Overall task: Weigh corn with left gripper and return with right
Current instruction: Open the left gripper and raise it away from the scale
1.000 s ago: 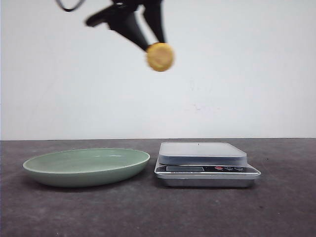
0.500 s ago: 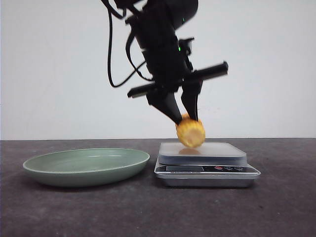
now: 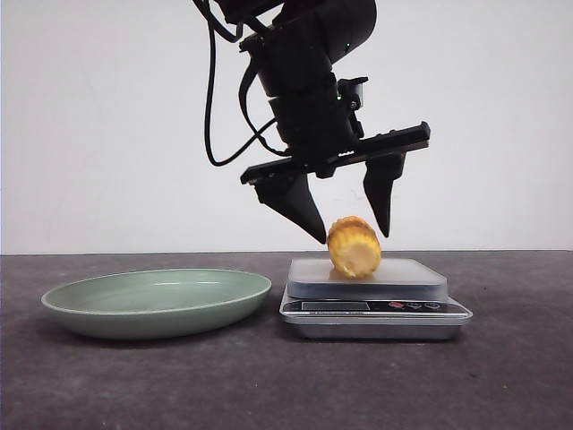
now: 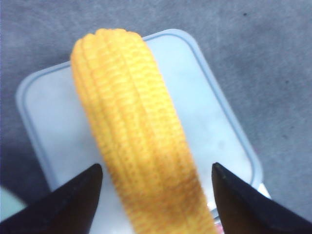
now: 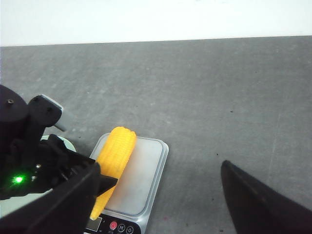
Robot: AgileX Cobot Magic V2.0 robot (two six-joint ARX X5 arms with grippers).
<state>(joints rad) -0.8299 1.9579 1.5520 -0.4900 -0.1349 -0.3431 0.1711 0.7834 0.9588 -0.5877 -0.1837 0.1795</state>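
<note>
The corn (image 3: 354, 248) lies on its side on the pale platform of the kitchen scale (image 3: 412, 273), its cut end facing the front camera. My left gripper (image 3: 353, 237) hangs just above it, open, one finger on each side and neither touching. In the left wrist view the corn (image 4: 141, 146) runs lengthwise between the spread fingers of the left gripper (image 4: 156, 166) over the scale platform (image 4: 204, 112). My right gripper (image 5: 160, 165) is open and empty, higher up and off to the side. It is out of the front view. Its view shows the corn (image 5: 116, 156) on the scale (image 5: 144, 178).
A shallow green plate (image 3: 157, 300) sits on the dark grey table to the left of the scale. The scale's display and buttons (image 3: 414, 305) face the front. A white wall stands behind the table.
My left gripper came down from high up with the corn, set it on the scale platform and opened. The corn now rests free on the scale.
</note>
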